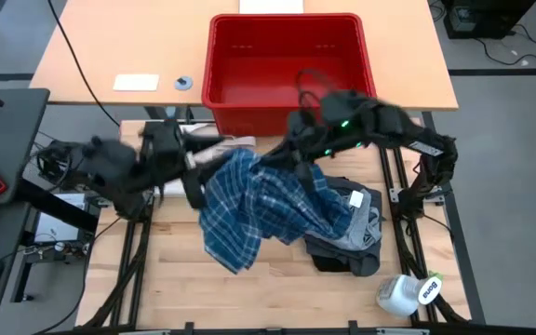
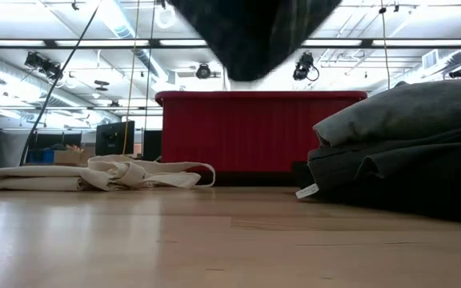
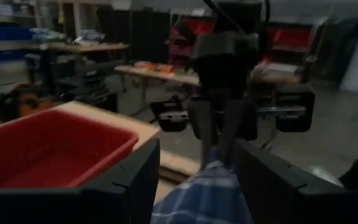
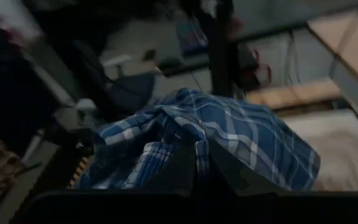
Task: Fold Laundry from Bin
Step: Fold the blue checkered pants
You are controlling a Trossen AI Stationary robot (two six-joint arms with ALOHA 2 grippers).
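High view: plaid shirt [image 1: 268,209] slung in air between both arms over table [image 1: 277,288], just in front of empty red bin [image 1: 287,70]. Right gripper [image 1: 298,156] pinched tight on shirt's upper edge; left gripper [image 1: 194,181] at other edge, fingers part open, grip unclear. Soft, light, limp, likely to sag and bunch; best taken at shoulders or collar. Blue-and-white check, crumpled, hanging clear of grey pile [image 1: 356,233].

- The plaid shirt [image 1: 263,209] hangs between the left gripper [image 1: 194,181] and right gripper [image 1: 291,154], above the table [image 1: 156,279].
- The bin [image 1: 289,70] sits behind it.
- Folded garments [image 1: 356,233] lie on the right.
- A bottle [image 1: 406,293] lies in front of those.
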